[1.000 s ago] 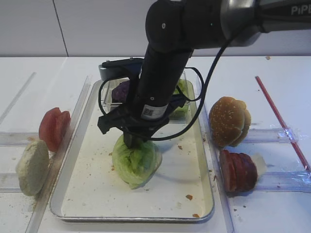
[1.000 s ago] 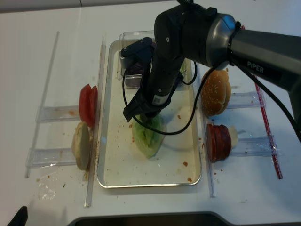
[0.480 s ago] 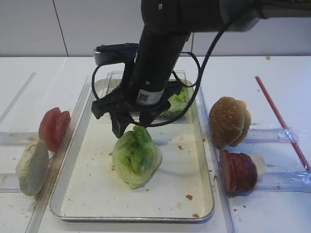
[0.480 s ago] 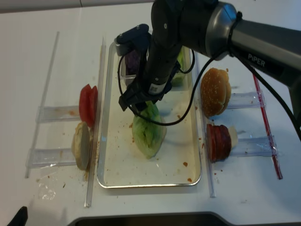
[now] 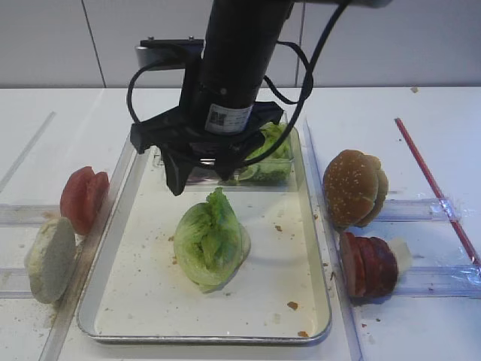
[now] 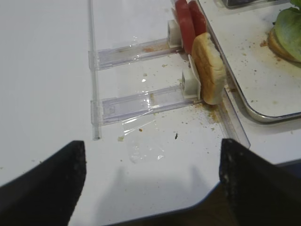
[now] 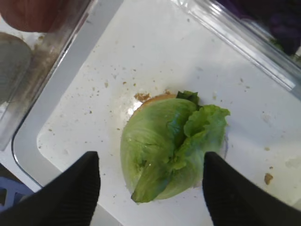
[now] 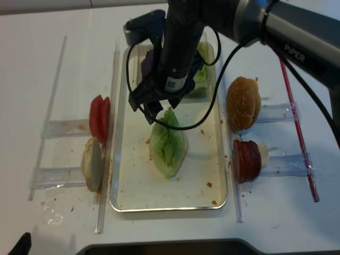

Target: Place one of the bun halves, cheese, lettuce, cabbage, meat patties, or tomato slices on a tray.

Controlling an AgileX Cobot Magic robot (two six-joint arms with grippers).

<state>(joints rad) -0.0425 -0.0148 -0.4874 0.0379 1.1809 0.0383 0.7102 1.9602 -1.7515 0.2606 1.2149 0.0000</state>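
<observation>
A green lettuce (image 5: 210, 241) wedge lies on the metal tray (image 5: 203, 338), a little left of its middle. It also shows in the other overhead view as lettuce (image 8: 168, 149). My right gripper (image 5: 199, 177) hangs above the leaf's far end, open and not touching it. In the right wrist view the lettuce (image 7: 169, 146) lies below and between the spread black fingers (image 7: 80, 188) of the right gripper (image 7: 149, 160), with a tan edge showing beneath it. My left gripper (image 6: 151, 146) stands open over bare white table, left of the tray (image 6: 263, 115).
Left of the tray stand tomato slices (image 5: 83, 197) and a pale bun half (image 5: 50, 259) in clear racks. On the right are a browned bun top (image 5: 355, 186) and meat patties (image 5: 368, 263). Clear tubs (image 5: 263, 154) with greens and purple cabbage (image 8: 149, 64) sit at the tray's far end.
The right gripper has opened, let go of the lettuce and risen toward the tray's far end. The lettuce stays lying on the tray.
</observation>
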